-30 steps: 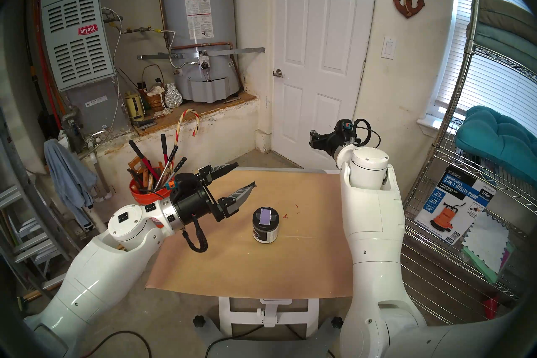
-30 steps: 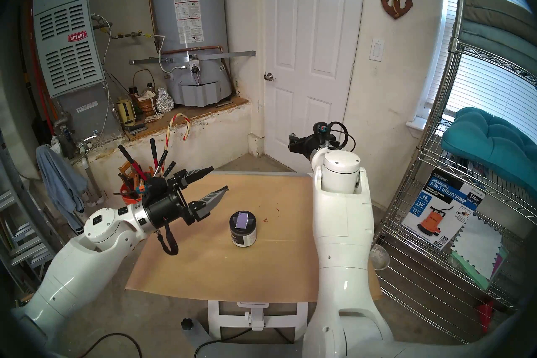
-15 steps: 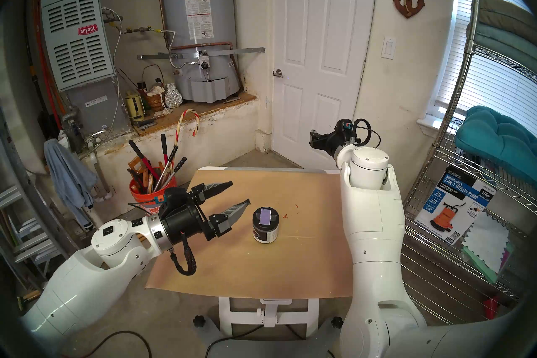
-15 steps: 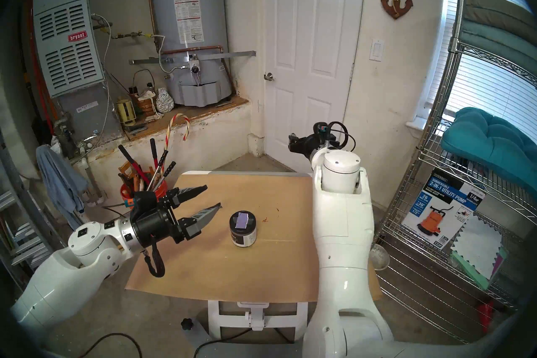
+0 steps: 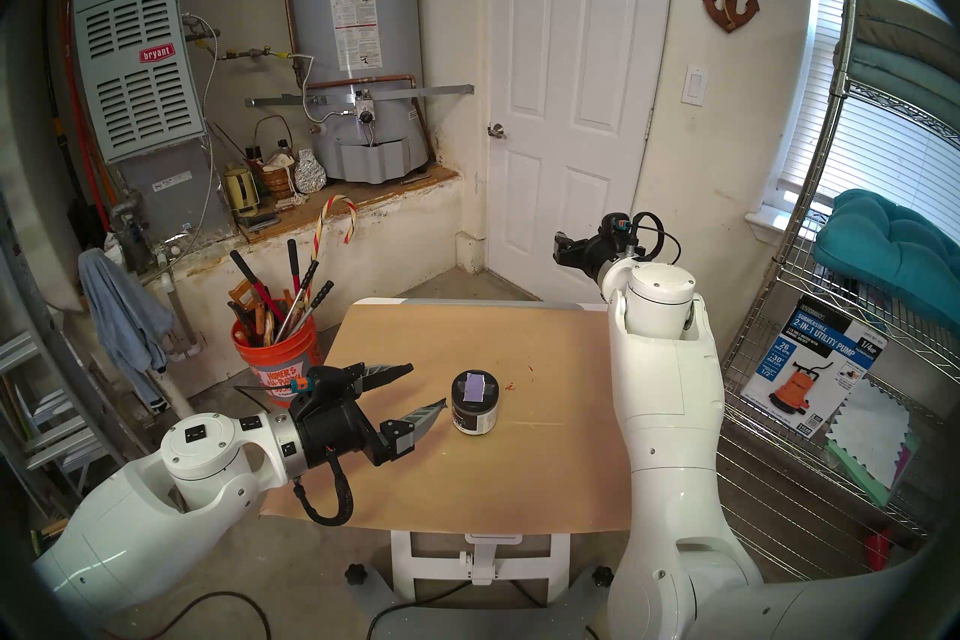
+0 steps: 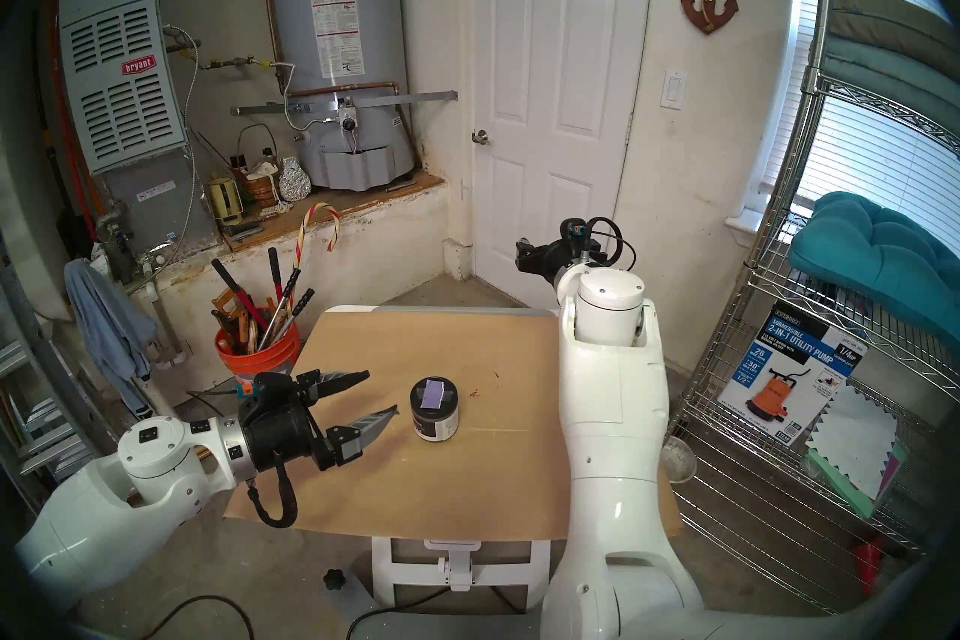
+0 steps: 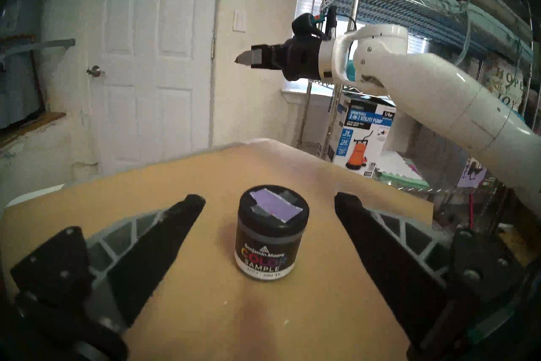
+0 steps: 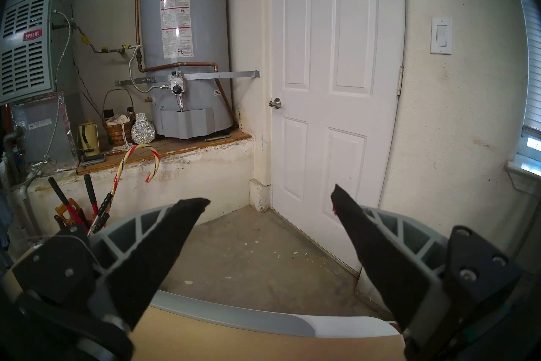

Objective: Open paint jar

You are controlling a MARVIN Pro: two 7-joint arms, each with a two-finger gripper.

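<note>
You see the small squat paint jar (image 5: 474, 404) with its dark-and-white printed label standing upright near the middle of the table covered in tan kraft paper (image 5: 467, 478). Its black round screw lid (image 7: 273, 209) sits on top, carrying a lavender swatch, and the jar appears closed. In the left wrist view you can read "Benjamin Moore Color Sample" on the label.

Your left gripper (image 5: 429, 385) hovers low over the paper, just to the left of the jar, pointing toward it and nearly level. Its two black-padded fingers are spread wide and hold nothing; from the left wrist camera the jar lies ahead between their tips, apart from both. The nearer finger (image 5: 423, 415) ends close to the jar's side without touching it.

Your right gripper (image 7: 244, 58) is raised well above the far right edge of the table, pointing at the white panelled door (image 5: 571, 104). Its fingers are also spread apart and empty, as the right wrist view shows.

A few small red flecks (image 5: 510, 385) mark the paper just right of the jar. An orange plastic bucket (image 5: 275, 363) full of long-handled tools stands on the floor left of the table.
</note>
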